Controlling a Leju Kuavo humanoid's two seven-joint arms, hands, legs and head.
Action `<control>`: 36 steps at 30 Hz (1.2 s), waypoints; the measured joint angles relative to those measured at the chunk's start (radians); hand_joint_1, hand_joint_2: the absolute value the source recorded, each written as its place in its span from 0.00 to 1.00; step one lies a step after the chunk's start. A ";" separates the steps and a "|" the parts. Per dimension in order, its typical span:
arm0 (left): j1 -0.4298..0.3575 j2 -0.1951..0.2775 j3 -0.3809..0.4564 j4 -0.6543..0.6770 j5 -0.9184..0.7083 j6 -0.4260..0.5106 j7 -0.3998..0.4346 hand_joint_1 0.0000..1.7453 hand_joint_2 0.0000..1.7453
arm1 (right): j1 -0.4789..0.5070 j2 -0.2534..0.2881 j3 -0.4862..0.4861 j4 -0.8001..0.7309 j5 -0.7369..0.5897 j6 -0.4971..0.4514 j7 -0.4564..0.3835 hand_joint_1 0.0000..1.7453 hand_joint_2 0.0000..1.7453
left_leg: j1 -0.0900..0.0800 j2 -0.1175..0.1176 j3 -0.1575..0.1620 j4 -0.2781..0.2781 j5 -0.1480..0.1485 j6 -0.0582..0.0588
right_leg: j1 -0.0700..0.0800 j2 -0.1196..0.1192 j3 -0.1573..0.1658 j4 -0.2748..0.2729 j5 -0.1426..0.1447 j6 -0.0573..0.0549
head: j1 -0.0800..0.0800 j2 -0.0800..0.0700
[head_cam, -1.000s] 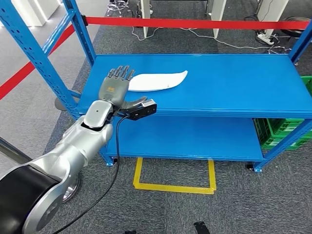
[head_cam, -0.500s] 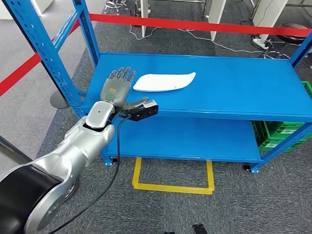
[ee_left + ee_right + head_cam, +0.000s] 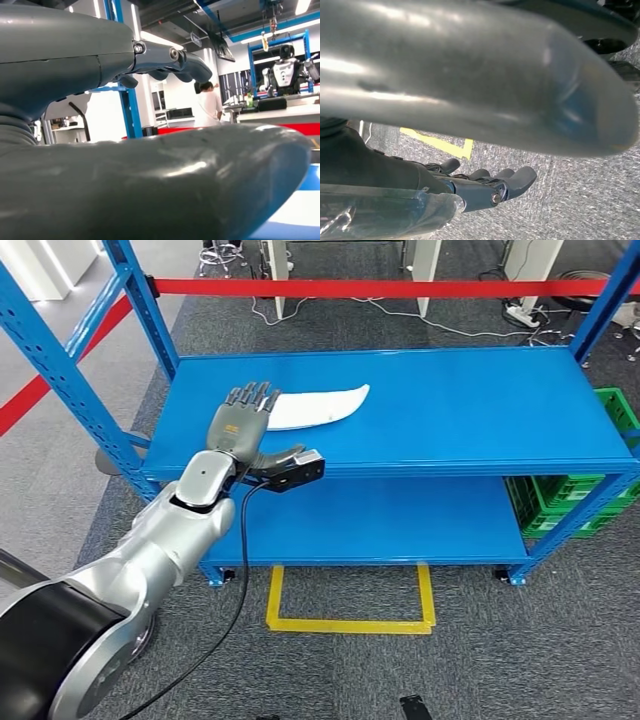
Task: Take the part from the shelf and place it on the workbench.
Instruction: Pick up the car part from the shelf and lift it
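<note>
Over the blue shelf (image 3: 468, 415), the left hand (image 3: 240, 423) is hovering open, fingers overlapping the white part's (image 3: 321, 407) near end; it should lower squarely before closing.

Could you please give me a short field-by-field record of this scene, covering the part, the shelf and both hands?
part: white curved part, lying flat on the top level of the blue shelf
left robot hand: fingers spread, over the shelf at the part's near end, holding nothing
right robot hand: hanging over the grey floor, fingers apart, holding nothing
lower shelf level: bare
beside shelf: green crates
</note>
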 joint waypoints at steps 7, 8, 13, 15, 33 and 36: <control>-0.005 0.002 0.000 0.000 0.004 -0.002 0.000 0.00 0.00 | -0.001 0.000 -0.002 0.000 0.002 -0.001 0.000 0.00 0.00 | -0.001 -0.020 0.134 -0.264 0.121 0.019 | 0.002 0.020 0.000 -0.001 0.000 0.021 | 0.001 0.000; -0.005 0.003 0.000 0.000 0.006 -0.002 0.000 0.00 0.00 | -0.001 0.000 -0.002 0.000 0.003 -0.001 0.000 0.00 0.00 | -0.002 -0.019 0.135 -0.269 0.121 0.024 | 0.001 0.022 -0.001 -0.004 0.002 0.027 | 0.001 0.000; -0.004 0.004 0.000 -0.001 0.008 -0.002 0.000 0.00 0.00 | 0.002 0.000 -0.003 0.000 0.005 0.001 -0.001 0.00 0.00 | 0.002 -0.011 0.138 -0.277 0.126 0.051 | 0.002 0.002 -0.067 0.134 -0.079 0.047 | 0.011 0.000; 0.000 0.004 0.000 -0.001 0.008 -0.002 0.000 0.00 0.00 | 0.002 0.000 -0.003 0.000 0.005 0.001 -0.002 0.00 0.00 | 0.000 -0.008 0.138 -0.277 0.125 0.054 | 0.003 -0.002 -0.124 0.252 -0.121 0.049 | 0.012 0.000; 0.003 0.010 0.000 -0.001 0.010 -0.002 0.000 0.00 0.00 | 0.001 -0.001 -0.012 0.000 0.007 -0.006 -0.002 0.00 0.00 | 0.002 0.001 0.028 -0.053 0.049 0.002 | 0.000 0.012 0.003 -0.008 0.007 0.004 | 0.008 0.000; -0.004 0.012 0.000 -0.001 0.010 -0.002 0.000 0.00 0.00 | -0.002 -0.001 -0.012 0.000 0.006 -0.008 -0.003 0.00 0.00 | 0.009 -0.026 0.119 -0.226 0.120 0.005 | 0.000 0.027 0.000 -0.006 0.007 0.016 | 0.009 0.000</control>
